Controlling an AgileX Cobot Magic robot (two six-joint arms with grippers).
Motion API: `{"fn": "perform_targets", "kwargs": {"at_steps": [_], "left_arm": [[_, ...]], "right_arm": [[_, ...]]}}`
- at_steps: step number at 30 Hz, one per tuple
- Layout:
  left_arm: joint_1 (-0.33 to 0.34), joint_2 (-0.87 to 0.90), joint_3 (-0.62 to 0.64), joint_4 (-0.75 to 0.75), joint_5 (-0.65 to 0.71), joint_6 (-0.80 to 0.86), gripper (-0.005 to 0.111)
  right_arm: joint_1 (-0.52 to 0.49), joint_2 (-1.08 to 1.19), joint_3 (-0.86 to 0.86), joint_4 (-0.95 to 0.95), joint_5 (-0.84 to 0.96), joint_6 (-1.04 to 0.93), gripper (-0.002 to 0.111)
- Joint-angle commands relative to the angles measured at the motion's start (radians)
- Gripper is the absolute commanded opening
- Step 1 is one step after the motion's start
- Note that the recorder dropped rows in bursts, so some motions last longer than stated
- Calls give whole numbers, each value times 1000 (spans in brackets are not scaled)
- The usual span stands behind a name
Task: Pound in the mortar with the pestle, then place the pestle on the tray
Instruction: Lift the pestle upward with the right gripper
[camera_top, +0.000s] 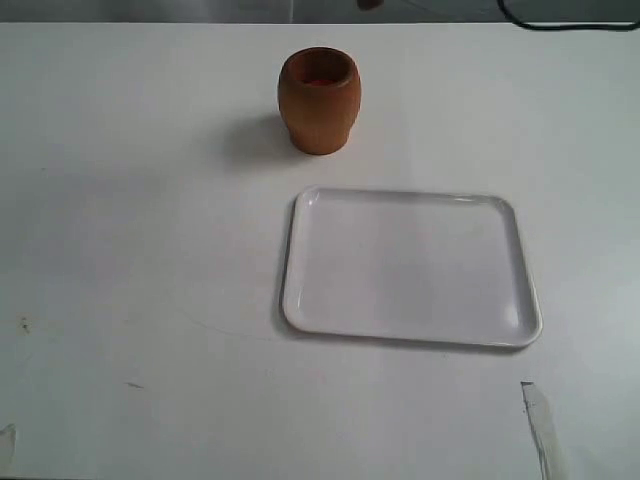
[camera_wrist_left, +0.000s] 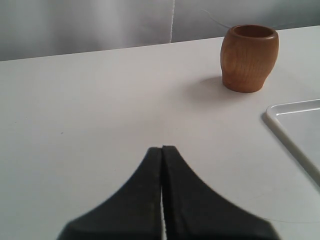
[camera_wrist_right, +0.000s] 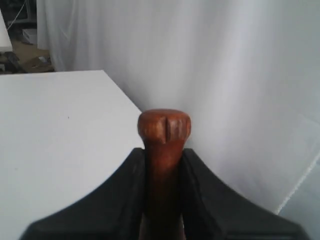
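Wooden pestle (camera_wrist_right: 163, 160) clamped in right jaws, mortar (camera_top: 319, 100) clear of tray (camera_top: 292, 270) rim

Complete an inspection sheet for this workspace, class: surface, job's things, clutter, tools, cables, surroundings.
Surface: white table, small marks in the exterior view's lower left.
Job's things: mortar upright, apart from the tray; tray bare; pestle held, a rounded end sticking out.
Clutter: pale strip in the exterior view's lower right, unclear what.
Tools: left tool shut, empty; right tool shut on the pestle.
Cables: dark cable at the exterior view's upper right.
Surroundings: white curtain past the table.
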Motion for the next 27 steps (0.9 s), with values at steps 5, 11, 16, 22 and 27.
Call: {"fn": "perform_targets", "kwargs": {"at_steps": [5, 11, 16, 22, 27], "left_arm": [[-8, -1, 1, -7, -3, -8, 0], [-8, -1, 1, -7, -3, -8, 0], [-8, -1, 1, -7, -3, -8, 0], [-8, -1, 1, -7, -3, -8, 0], [-8, -1, 1, -7, -3, -8, 0]], "right_arm": [[41, 37, 14, 44, 19, -101, 0], [68, 22, 14, 44, -394, -87, 0], [90, -25, 14, 14, -748, -98, 0], [101, -106, 14, -16, -1182, -103, 0], [101, -161, 49, 6, -1306, -103, 0]]}}
